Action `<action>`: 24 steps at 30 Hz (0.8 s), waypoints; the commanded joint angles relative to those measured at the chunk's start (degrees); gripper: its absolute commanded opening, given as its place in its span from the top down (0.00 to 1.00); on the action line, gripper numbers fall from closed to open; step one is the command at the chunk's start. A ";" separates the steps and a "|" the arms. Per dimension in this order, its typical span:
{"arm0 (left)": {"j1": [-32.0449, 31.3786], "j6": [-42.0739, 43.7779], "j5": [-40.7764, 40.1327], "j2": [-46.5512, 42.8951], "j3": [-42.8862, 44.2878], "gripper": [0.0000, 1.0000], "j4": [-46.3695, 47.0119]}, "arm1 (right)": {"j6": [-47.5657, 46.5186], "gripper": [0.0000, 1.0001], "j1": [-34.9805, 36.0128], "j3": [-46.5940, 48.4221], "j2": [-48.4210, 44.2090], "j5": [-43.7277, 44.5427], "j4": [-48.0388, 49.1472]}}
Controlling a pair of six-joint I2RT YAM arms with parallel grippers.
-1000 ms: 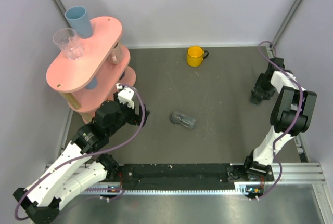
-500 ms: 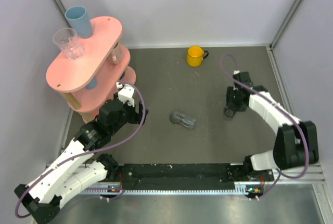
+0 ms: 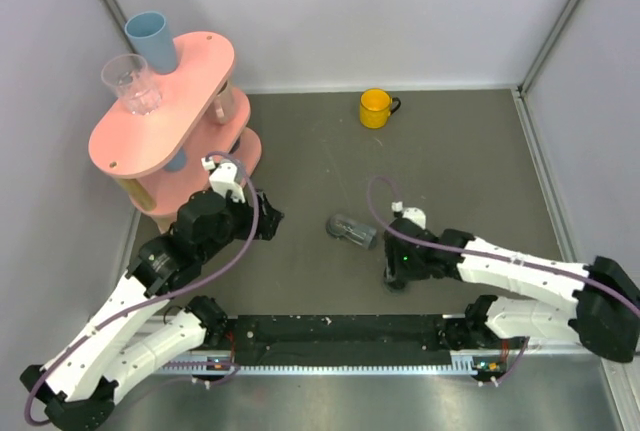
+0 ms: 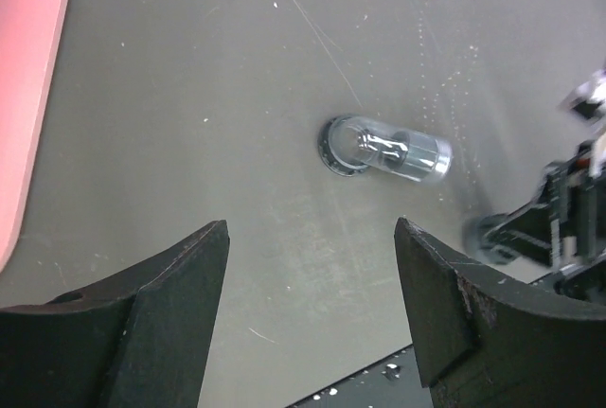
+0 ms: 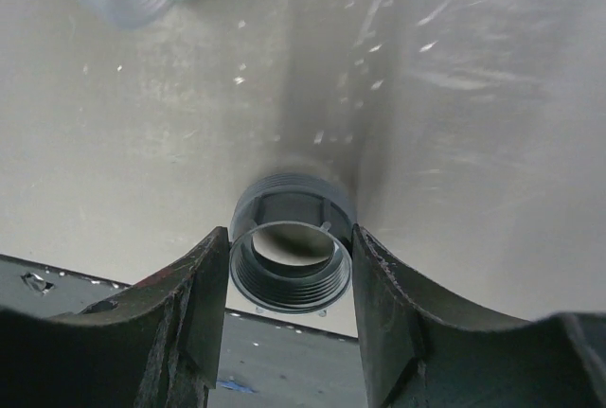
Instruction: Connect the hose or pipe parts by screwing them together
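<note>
Clamping a dark threaded ring nut (image 5: 292,202) in the right tool (image 3: 398,271), with jaws closed snugly on both its sides and the threaded opening turned toward the wrist camera. Holds it low at the counter (image 3: 450,151), near the front edge, just beside the clear grey pipe fitting (image 3: 352,230) and apart from it; cannot tell whether it touches the surface. Leaves that fitting lying on its side about mid-counter, dark-ringed end toward the left arm. Hovers the left tool (image 3: 262,223) to the left of it, with jaws spread wide on nothing. Shows a yellow mug (image 3: 375,108) at the far edge and a pink tiered stand (image 3: 165,101) bearing a blue cup (image 3: 151,39) and a clear glass (image 3: 131,83).
</note>
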 commanded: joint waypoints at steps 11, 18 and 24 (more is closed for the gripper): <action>-0.08 -8.14 -0.76 -3.41 -1.82 0.24 -3.72 | 11.81 0.35 15.77 20.71 22.97 8.33 5.70; -0.08 -3.05 2.05 -1.92 -3.04 0.21 -3.10 | 1.27 0.10 12.27 20.98 17.36 6.57 5.52; 0.00 -4.53 6.43 1.77 -5.24 0.22 -0.65 | -23.32 0.12 4.10 23.26 16.90 2.79 9.21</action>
